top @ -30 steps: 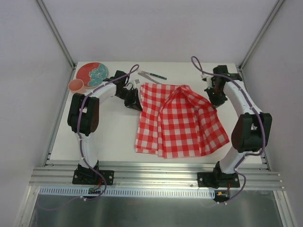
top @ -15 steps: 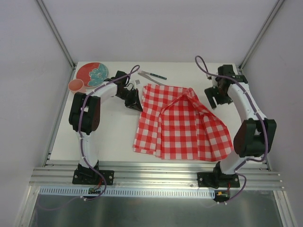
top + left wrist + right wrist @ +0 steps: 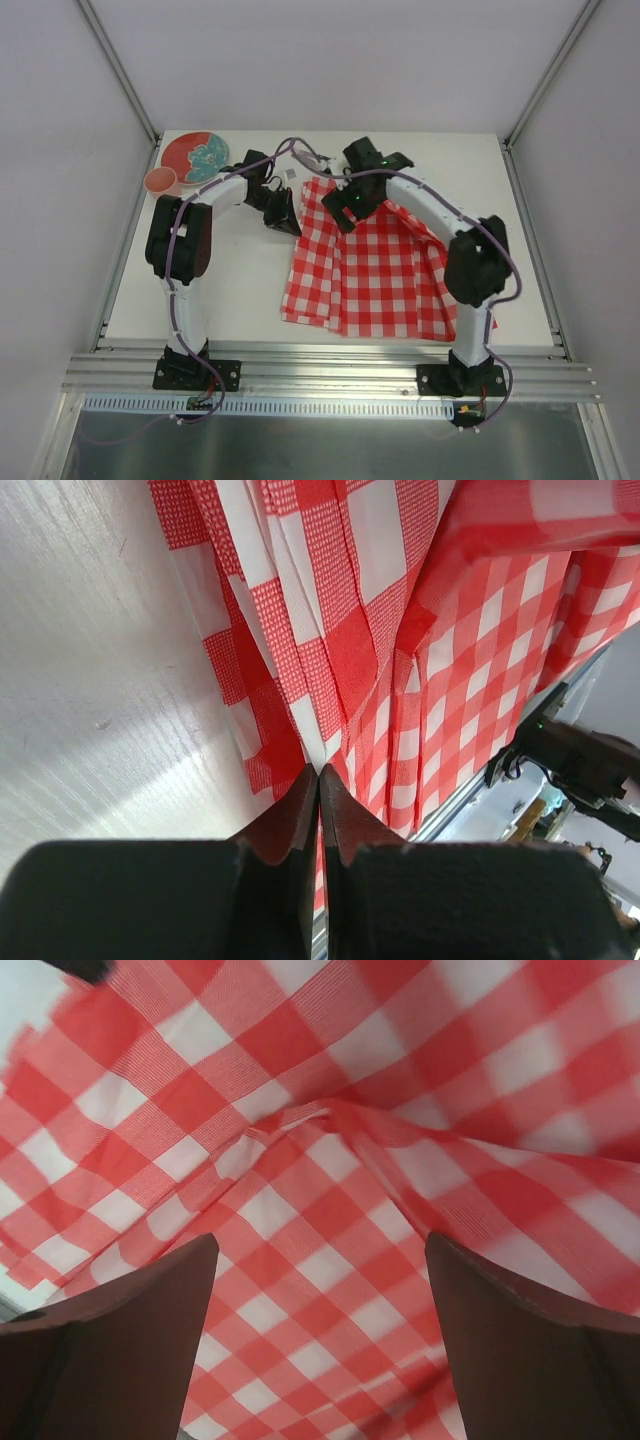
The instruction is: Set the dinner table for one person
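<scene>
Pinching the checked cloth (image 3: 385, 270) with my left gripper (image 3: 319, 775), middle of the dinner table (image 3: 240, 285), right gripper (image 3: 322, 1245) wide open, empty

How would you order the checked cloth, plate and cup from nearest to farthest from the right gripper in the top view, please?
1. checked cloth, directly under the right gripper.
2. plate, in the far left corner.
3. cup, just past the plate, by the left edge.
</scene>
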Available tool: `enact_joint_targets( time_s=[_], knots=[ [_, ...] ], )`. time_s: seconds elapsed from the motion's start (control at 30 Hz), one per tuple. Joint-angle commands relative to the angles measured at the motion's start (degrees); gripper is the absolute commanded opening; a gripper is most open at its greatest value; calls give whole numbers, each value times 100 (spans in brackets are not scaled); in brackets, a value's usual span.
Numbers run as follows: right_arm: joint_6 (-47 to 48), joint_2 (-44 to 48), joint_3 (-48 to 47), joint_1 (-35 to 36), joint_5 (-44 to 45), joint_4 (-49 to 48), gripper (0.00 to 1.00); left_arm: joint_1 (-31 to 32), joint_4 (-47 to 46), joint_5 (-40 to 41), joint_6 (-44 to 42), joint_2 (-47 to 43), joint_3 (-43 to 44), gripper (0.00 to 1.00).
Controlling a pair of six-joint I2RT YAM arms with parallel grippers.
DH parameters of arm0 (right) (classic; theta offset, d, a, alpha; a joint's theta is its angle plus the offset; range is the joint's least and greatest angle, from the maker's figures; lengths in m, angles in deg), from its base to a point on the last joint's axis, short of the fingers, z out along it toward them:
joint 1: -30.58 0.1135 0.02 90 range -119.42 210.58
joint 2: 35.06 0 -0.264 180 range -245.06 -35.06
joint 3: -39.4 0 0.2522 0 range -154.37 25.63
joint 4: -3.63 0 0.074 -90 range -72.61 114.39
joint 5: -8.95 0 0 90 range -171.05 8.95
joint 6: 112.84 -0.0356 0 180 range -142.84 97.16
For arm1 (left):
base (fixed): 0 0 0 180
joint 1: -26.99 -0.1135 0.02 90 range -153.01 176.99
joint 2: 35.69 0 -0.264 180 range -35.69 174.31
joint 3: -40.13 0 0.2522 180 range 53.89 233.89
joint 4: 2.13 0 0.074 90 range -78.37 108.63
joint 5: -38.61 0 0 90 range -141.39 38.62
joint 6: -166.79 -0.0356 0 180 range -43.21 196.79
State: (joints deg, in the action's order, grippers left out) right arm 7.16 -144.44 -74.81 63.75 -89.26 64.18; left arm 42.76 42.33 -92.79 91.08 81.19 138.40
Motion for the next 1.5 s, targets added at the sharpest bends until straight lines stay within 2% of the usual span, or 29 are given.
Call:
enact_joint_targets(
  time_s=[0.0, 0.2, 0.53, 0.77, 0.87, 0.93, 1.17, 1.2, 1.23, 1.33, 1.43, 1.47],
  knots=[
    [-169, -600, -132, 260, -285, 524, 88, -21, 33, -16, 31, -359, -66, 0],
    [-231, -1260, -467, 541, -243, 551, 85, -65, 15, -34, 48, -438, -154, 0],
    [-363, -1191, -64, 1183, -252, 446, 81, -135, -46, -122, 189, -394, -84, 0],
    [-302, -1305, 7, 1236, -14, 393, 79, -162, -73, -201, 259, -377, -66, 0],
    [-240, -1314, 60, 1210, 74, 393, 73, -162, -90, -210, 277, -368, -84, 0],
    [-231, -1305, 208, 1201, 83, 332, 62, -162, -99, -218, 286, -359, -66, 0],
    [-187, -1331, 403, 1157, -32, 270, 31, -162, -108, -210, 277, -368, -84, 0],
    [-161, -1340, 394, 1157, -6, 261, 13, -162, -117, -201, 277, -368, -101, 0],
    [-144, -1349, 385, 1157, 21, 252, 0, -162, -117, -210, 277, -368, -110, 0],
    [-47, -1200, 403, 1087, 258, 340, 0, -171, -117, -210, 268, -385, -110, 0],
    [93, -612, 621, 789, 530, 558, 0, -171, -117, -183, 250, -394, -110, 0],
    [129, -167, 736, 535, 592, 612, 0, -171, -108, -183, 250, -385, -110, 0]
  ],
)
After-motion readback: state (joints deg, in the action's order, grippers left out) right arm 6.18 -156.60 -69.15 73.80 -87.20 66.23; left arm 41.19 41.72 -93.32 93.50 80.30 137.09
